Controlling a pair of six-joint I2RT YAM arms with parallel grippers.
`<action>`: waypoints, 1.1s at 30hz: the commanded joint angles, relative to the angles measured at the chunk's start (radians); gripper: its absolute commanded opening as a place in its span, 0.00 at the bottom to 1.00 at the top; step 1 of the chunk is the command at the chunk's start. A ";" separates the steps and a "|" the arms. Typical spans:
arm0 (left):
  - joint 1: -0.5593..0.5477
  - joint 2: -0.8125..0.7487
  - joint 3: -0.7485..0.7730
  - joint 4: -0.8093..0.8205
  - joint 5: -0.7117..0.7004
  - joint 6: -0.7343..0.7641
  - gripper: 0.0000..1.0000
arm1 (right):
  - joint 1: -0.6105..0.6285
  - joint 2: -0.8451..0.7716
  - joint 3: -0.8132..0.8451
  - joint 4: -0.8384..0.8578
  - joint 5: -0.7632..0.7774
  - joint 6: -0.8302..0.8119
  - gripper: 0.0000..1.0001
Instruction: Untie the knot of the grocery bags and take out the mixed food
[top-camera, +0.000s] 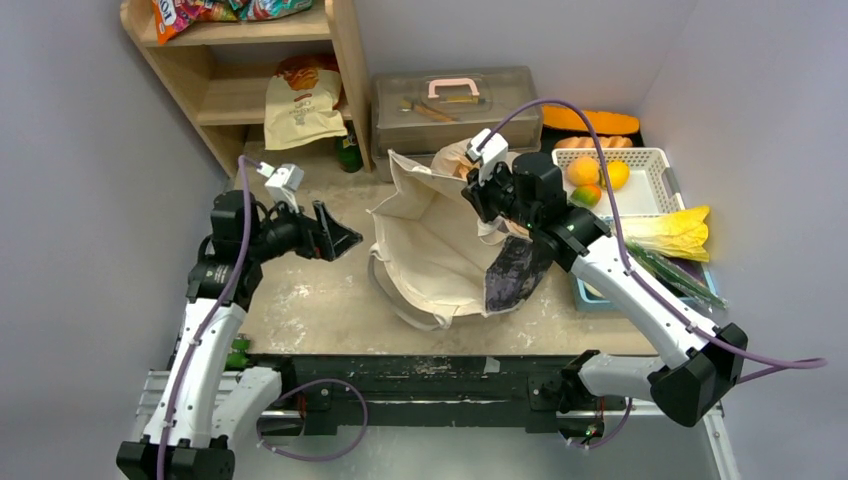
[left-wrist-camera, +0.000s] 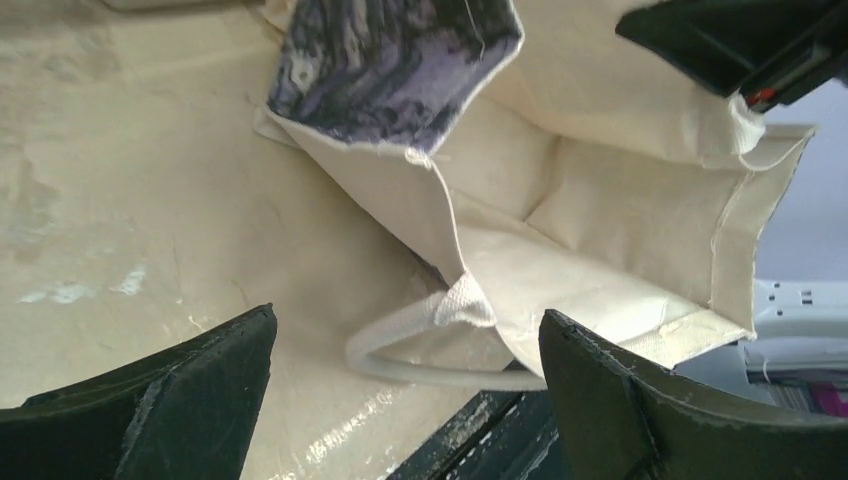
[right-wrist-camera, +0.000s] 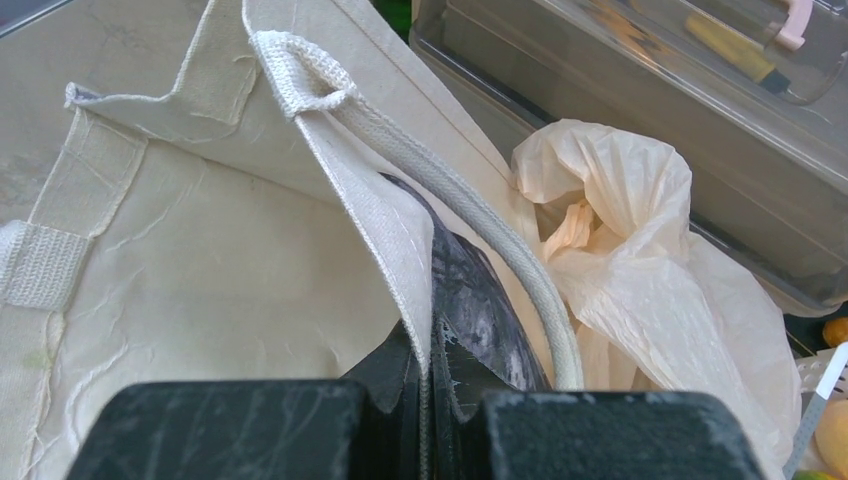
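Grey walls (top-camera: 70, 100) — wooden shelf (top-camera: 345, 60) in the corner.

We see a cream cloth bag (top-camera: 430, 250) with a white woven strap (right-wrist-camera: 300, 65). One panel (left-wrist-camera: 400, 60) of it is printed in mottled grey, purple and black. The plastic bag (right-wrist-camera: 640, 250) is pale peach and translucent. The box (top-camera: 455, 105) is smoky grey with a pink handle (top-camera: 455, 88). The basket (top-camera: 610, 154) is white, the fruits (top-camera: 583, 170) in it are orange and yellow, and the cabbage (top-camera: 675, 232) is yellow-green. The table (top-camera: 320, 300) is beige, smeared with white.
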 joint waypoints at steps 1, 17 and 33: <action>-0.079 0.052 -0.048 0.050 -0.014 0.011 1.00 | -0.005 0.019 0.029 0.032 -0.013 0.007 0.00; -0.245 0.213 0.160 -0.018 0.003 0.081 0.00 | -0.004 0.027 0.054 -0.008 -0.135 0.014 0.00; -0.085 0.216 0.266 -0.233 0.187 0.280 0.77 | -0.002 0.119 0.142 -0.057 -0.173 0.093 0.00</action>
